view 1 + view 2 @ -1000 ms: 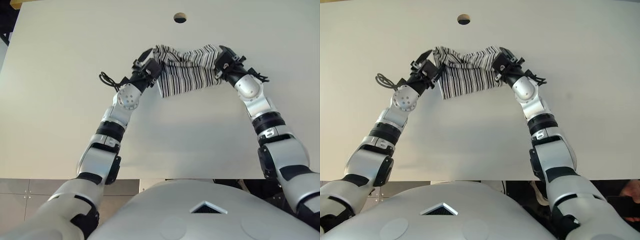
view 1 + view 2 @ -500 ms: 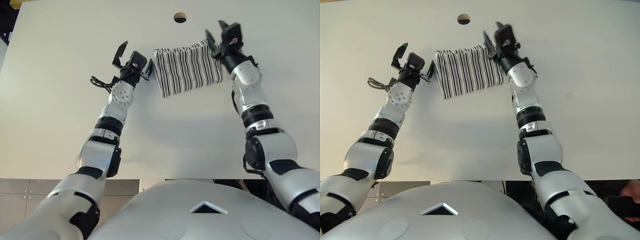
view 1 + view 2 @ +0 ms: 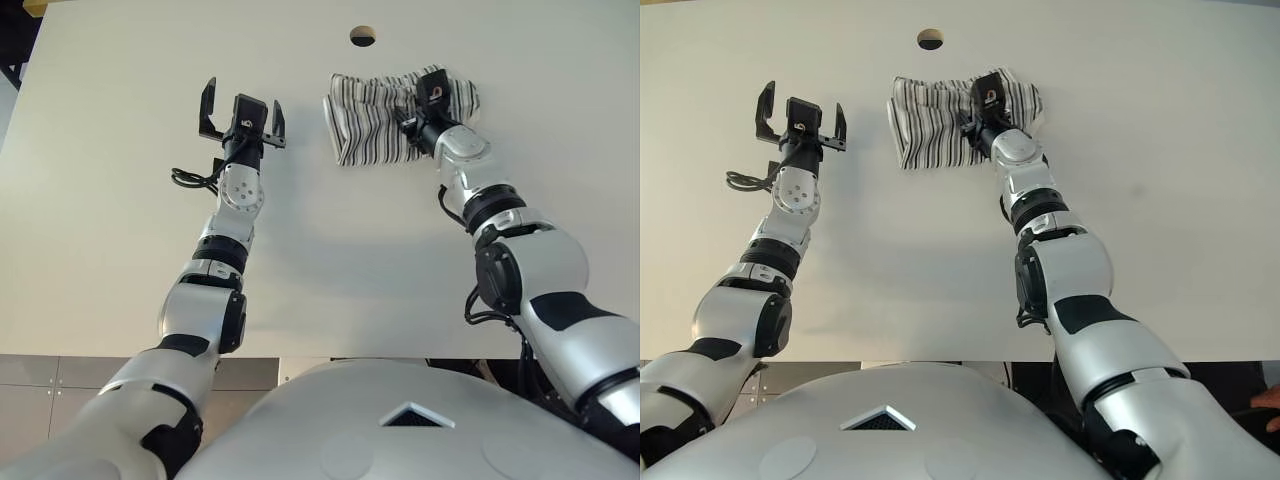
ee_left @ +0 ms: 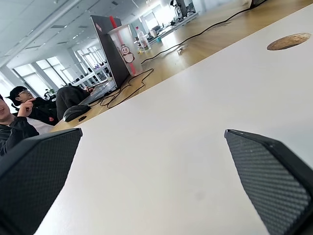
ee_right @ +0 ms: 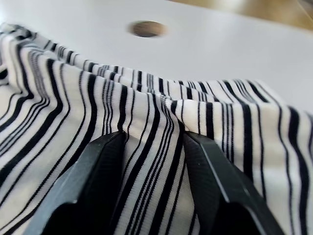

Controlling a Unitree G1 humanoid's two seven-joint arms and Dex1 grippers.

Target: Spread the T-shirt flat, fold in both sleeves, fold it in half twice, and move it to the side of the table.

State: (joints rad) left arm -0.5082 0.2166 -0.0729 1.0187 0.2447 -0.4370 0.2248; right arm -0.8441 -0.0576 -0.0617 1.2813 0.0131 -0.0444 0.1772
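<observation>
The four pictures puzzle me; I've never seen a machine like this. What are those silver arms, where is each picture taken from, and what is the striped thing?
This is a humanoid robot with two arms, each ending in a two-fingered gripper. The two wide pictures come from twin cameras in its head, looking down over its arms at a white table. The other two come from small cameras on its wrists, so the black fingers appear up close.

On the table lies a black-and-white striped T-shirt, folded into a small, slightly rumpled bundle near a round cable hole. The right gripper is shut on a fold of the T-shirt, and its wrist picture shows the fabric pinched between the fingers. The left gripper is open and holds nothing. It is over the table to the shirt's left.
</observation>
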